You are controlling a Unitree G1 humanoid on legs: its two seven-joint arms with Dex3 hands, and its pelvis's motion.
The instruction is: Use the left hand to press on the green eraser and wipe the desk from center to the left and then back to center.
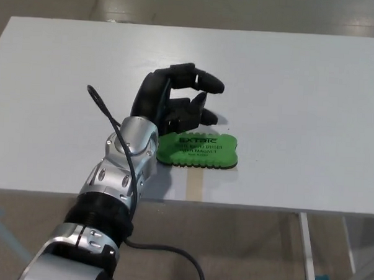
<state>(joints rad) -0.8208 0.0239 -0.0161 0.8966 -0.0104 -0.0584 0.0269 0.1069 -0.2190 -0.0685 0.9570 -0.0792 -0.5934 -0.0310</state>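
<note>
Head view looks down on a white desk [312, 108] with pale flooring beyond its far edge and a brown floor below its near edge. The green eraser [199, 150] lies flat on the desk close to the near edge, roughly at the middle of the desk's width. It is a scalloped green pad with a dark underside showing along its rim and dark lettering printed across its top, the first line larger than the three below it.

Coming up from the lower left is the robot's left arm, a silver forearm [120, 171] with a black cable [104, 108] looping off it and trailing down past the desk edge. The left hand [170, 102] sits just behind and to the left of the eraser, over the desk top. Its black fingers [202, 82] are curled forward but spread from one another, and nothing lies between them; the hand grips nothing. The lower fingers reach toward the eraser's far edge, and from this angle I cannot tell whether they touch it or hang just above. The eraser's printed face is fully uncovered. A faint shadow of the hand falls on the desk to the right of the fingers.

No part of the right hand shows anywhere here.
</note>
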